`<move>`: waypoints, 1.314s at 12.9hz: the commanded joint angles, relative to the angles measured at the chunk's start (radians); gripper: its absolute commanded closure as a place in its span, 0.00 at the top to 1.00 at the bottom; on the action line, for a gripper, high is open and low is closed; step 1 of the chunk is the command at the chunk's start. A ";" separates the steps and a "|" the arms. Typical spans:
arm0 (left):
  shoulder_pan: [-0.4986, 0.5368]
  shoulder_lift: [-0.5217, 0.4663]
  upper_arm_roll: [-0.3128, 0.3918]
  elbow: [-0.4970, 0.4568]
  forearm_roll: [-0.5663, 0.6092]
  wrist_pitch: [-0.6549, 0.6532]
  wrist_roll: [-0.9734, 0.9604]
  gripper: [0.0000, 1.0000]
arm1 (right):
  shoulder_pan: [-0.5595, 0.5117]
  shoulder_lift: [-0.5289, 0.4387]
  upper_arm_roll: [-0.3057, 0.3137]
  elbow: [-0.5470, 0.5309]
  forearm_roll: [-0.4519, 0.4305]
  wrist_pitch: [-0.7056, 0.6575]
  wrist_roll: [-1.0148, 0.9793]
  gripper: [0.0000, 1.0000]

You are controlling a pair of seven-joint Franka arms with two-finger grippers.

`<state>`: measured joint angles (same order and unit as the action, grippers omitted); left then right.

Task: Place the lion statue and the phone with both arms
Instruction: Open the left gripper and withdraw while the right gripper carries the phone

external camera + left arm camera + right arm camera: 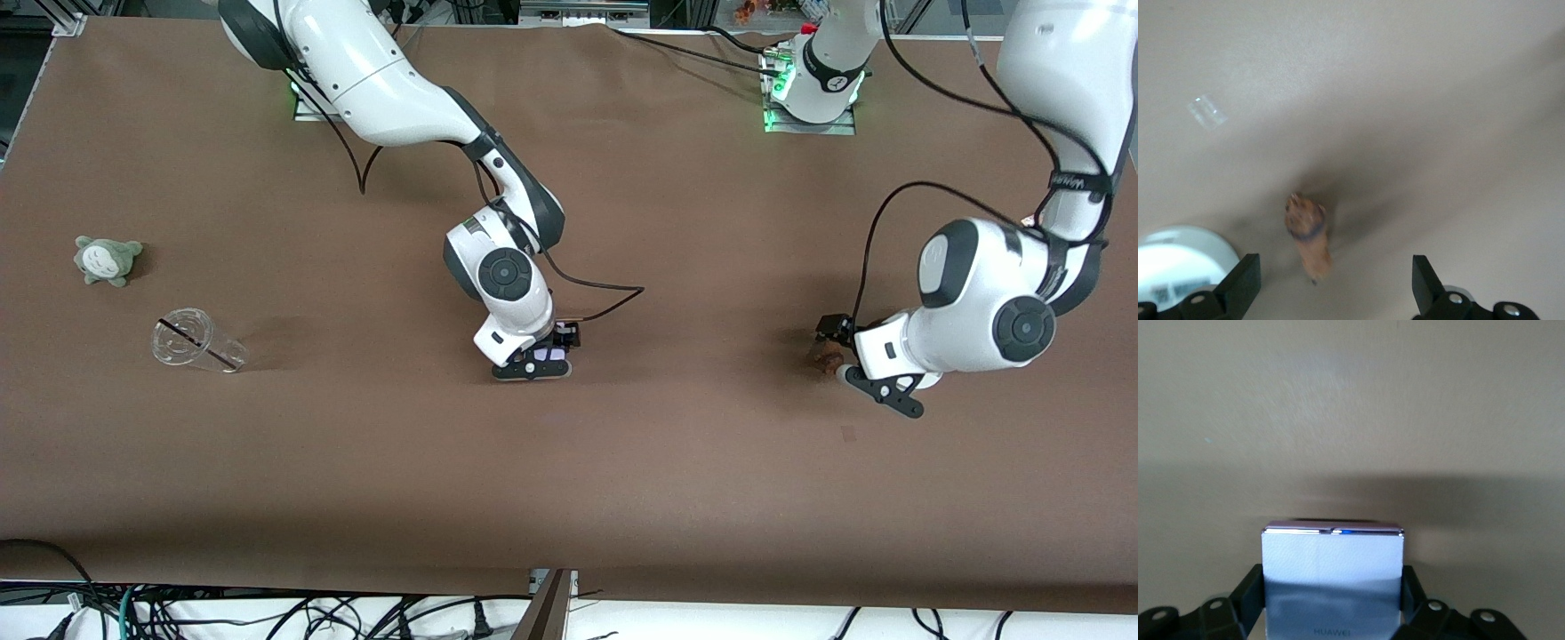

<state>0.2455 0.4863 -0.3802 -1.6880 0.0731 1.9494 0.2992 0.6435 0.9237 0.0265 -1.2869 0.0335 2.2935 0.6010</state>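
Phone clamped flat-sided in right hand, low over mid tabletop, long axis along the fingers, top edge outward. Bare brown all round. Left hand spread wide, released, high above lion statue lying on tabletop, untouched. Plush and cup at nine o'clock, well apart.

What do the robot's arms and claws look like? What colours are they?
Both arms are fat, rounded white tubes with dark grey bands and round grey caps at the joints. Thin black cables loop along them. Green lights glow at their bases. The left gripper and the right gripper are black, with short, flat, wedge-shaped black fingers fixed by small silvery screws. The left arm has small dark lettering on one band.
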 commanded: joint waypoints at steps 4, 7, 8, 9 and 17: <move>-0.006 -0.276 0.017 0.007 -0.006 -0.189 -0.054 1.00 | -0.022 -0.251 -0.061 -0.017 0.000 -0.311 0.002 0.00; -0.009 -0.345 0.024 0.074 -0.007 -0.358 -0.132 1.00 | -0.022 -0.405 -0.147 -0.043 0.000 -0.510 -0.045 0.00; -0.012 -0.354 0.036 0.114 -0.007 -0.391 -0.164 1.00 | -0.022 -0.458 -0.183 -0.069 0.002 -0.549 -0.105 0.00; -0.041 -0.382 0.097 0.111 -0.016 -0.394 -0.181 1.00 | -0.022 -0.511 -0.218 -0.093 0.003 -0.587 -0.160 0.00; -0.279 -0.580 0.423 -0.087 -0.064 -0.227 -0.235 1.00 | -0.031 -0.623 -0.578 -0.239 0.118 -0.654 -0.621 0.00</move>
<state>0.0121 -0.0364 -0.0022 -1.6983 0.0389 1.6839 0.0874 0.6037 0.3152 -0.5070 -1.4474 0.1104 1.5863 0.0472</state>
